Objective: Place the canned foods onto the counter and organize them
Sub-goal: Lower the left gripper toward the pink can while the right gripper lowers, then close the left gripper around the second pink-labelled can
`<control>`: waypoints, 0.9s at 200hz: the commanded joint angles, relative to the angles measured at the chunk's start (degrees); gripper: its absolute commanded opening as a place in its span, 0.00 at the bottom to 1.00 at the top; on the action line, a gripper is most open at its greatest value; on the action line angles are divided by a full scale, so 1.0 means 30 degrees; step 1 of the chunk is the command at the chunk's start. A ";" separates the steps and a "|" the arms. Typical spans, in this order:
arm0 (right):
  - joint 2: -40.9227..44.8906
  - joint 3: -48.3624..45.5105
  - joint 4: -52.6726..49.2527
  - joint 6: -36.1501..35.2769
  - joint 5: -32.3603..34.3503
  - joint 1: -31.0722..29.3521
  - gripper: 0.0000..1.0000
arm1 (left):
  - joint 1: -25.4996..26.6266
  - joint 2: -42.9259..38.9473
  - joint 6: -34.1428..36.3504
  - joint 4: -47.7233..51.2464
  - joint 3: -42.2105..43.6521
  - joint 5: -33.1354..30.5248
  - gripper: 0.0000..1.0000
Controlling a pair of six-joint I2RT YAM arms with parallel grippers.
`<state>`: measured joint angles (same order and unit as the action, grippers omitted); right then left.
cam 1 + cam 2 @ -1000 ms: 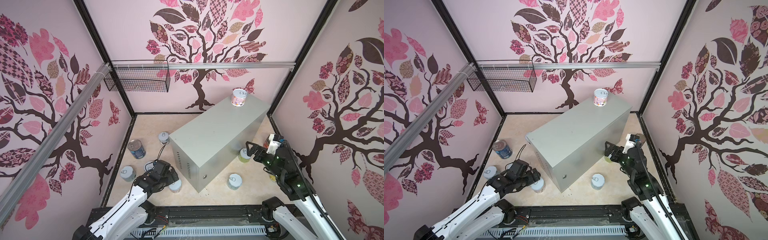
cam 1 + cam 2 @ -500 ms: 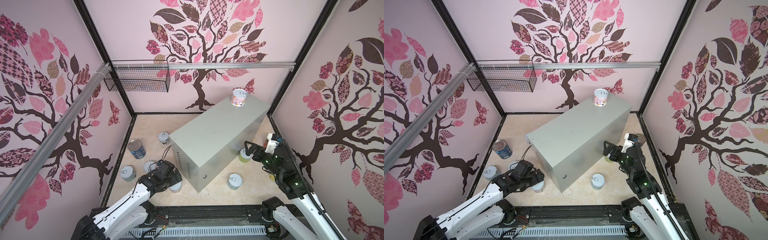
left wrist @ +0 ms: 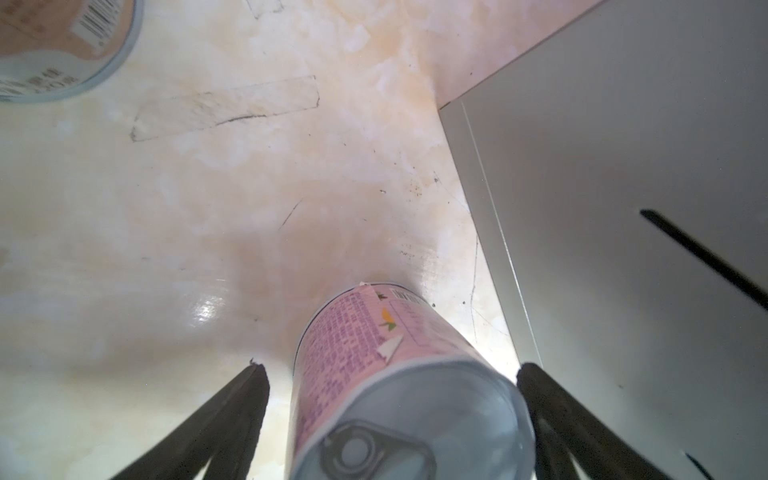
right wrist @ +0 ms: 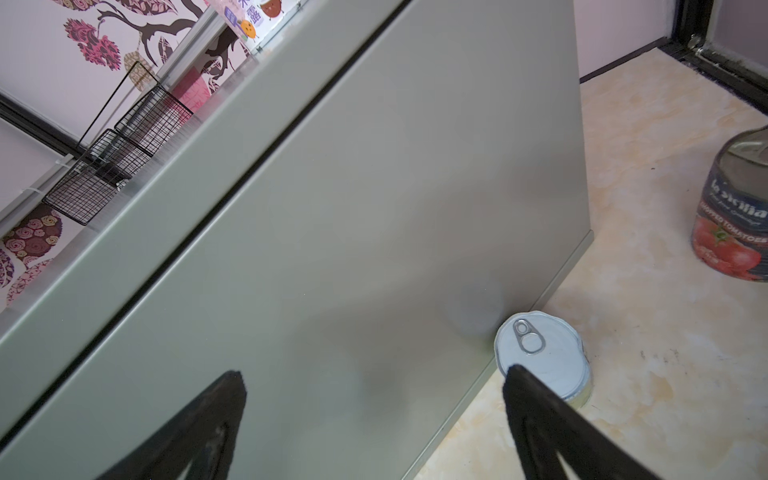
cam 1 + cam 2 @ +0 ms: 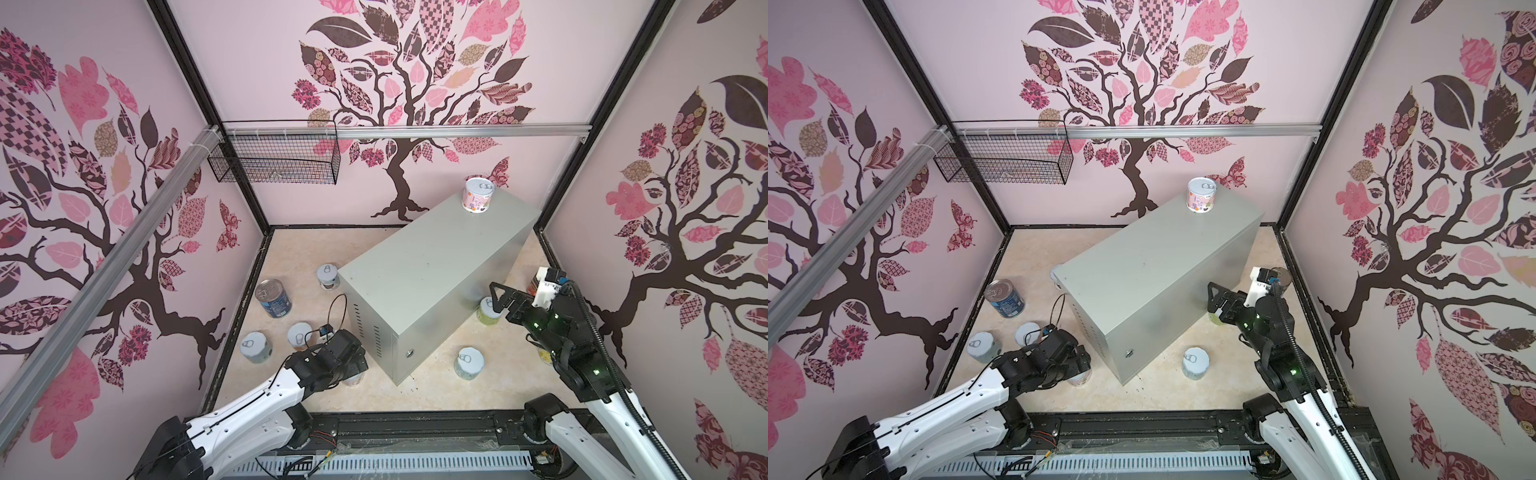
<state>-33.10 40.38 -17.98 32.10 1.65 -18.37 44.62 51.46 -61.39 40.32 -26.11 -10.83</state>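
**STOCK SHEET: CANNED FOODS, COUNTER, GRIPPERS**

Counter: long light-grey metal box, set askew on the beige floor. It has vent slots and a round lock on its near end.

On the counter, one item.
- Top can: short, pink label, pull-tab lid. Upright at the far end of the top, shown in both top views.

On the floor, left of the counter in both top views.
- Blue can: tall, upright.
- Corner can: short, just beside the counter's far-left corner.
- Middle can and wall-side can: short, upright, near each other, not touching.
- Pink can: short, upright, close to the counter's near end.

On the floor, elsewhere.
- Front can: short, upright, near the counter's near corner.
- Green can: short, just beside the counter's long right wall.
- Tomato can: tall, dark, printed with red tomatoes, apart from the green can.

Left gripper: spread, with a finger on either side of the pink can. A gap shows at one finger; the other lies close against the can's rim.

Right gripper: spread wide, holding nothing, facing the counter's long wall. One finger crosses in front of the green can's lid; contact cannot be told.

Wire basket: black mesh, hung on the rail at the back wall.
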 commanded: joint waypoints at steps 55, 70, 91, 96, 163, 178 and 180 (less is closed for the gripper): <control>0.0278 -0.0352 0.0147 -0.0064 -0.0423 -0.0088 1.00 | 0.0052 0.1303 -0.0477 0.0817 0.0282 -0.1657 0.84; 0.0249 -0.0335 0.0164 -0.0064 -0.0491 -0.0080 1.00 | 0.0046 0.1303 -0.0544 0.1110 0.0179 -0.2044 0.81; 0.0255 -0.0387 0.0222 -0.0068 -0.0558 -0.0087 1.00 | 0.0067 0.1346 -0.0610 0.1104 0.0206 -0.2208 0.78; 0.0252 -0.0367 0.0237 -0.0064 -0.0570 -0.0087 1.00 | 0.0068 0.1437 -0.0553 0.1040 0.0199 -0.2126 0.77; -0.0193 0.0105 0.0279 0.0086 -0.0946 -0.0087 1.00 | 0.0888 0.2300 -0.0984 0.1311 0.0009 -0.2249 0.92; -0.0128 0.0020 0.0264 0.0082 -0.0902 -0.0073 1.00 | 0.0888 0.2213 -0.0956 0.1269 0.0045 -0.2307 0.90; -0.0106 0.0003 0.0276 0.0082 -0.0902 -0.0084 1.00 | 0.0888 0.2226 -0.0955 0.1254 0.0034 -0.2322 0.89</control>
<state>-33.80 39.72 -17.76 32.16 -0.71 -18.37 46.98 58.35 -63.88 42.81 -26.17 -16.47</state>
